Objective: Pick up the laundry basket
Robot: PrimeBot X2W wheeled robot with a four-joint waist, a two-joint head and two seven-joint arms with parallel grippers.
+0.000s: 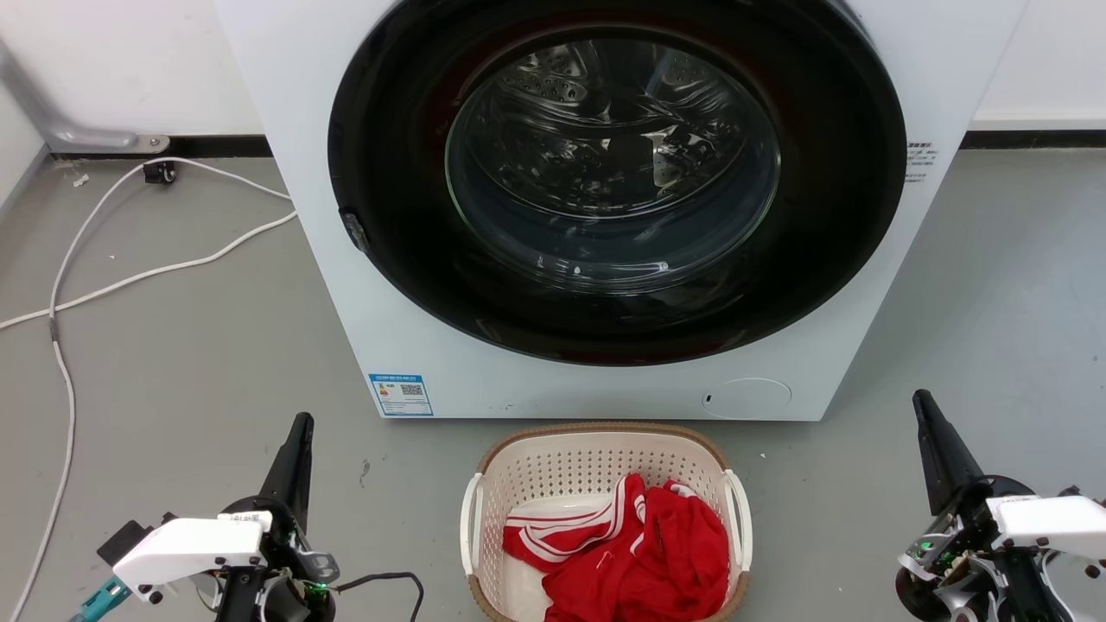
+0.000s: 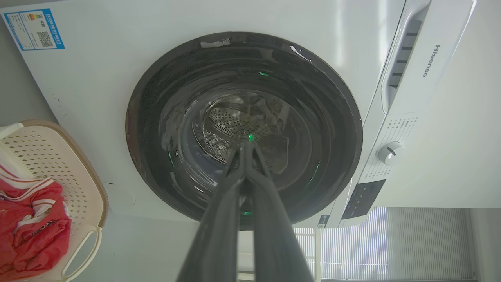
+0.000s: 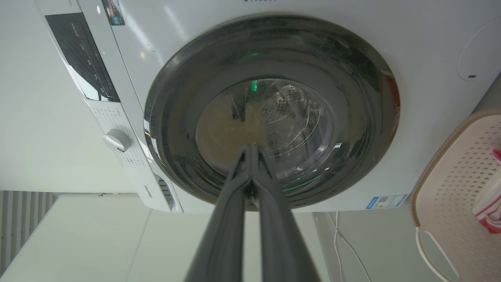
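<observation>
The laundry basket [image 1: 553, 471] sits on the grey floor [image 1: 190, 389] at 6 o'clock in the head view. The white Hisense washing machine [image 1: 415, 345] stands just beside it at its 12 o'clock. A red garment with white stripes [image 1: 665, 553] lies crumpled inside the basket. The left gripper [image 1: 302, 423] is at the basket's 9 o'clock and the right gripper [image 1: 921, 402] at its 3 o'clock. Both are apart from it, fingers pressed together, holding nothing. A white cable [image 1: 138, 276] trails over the floor at 10 o'clock.
</observation>
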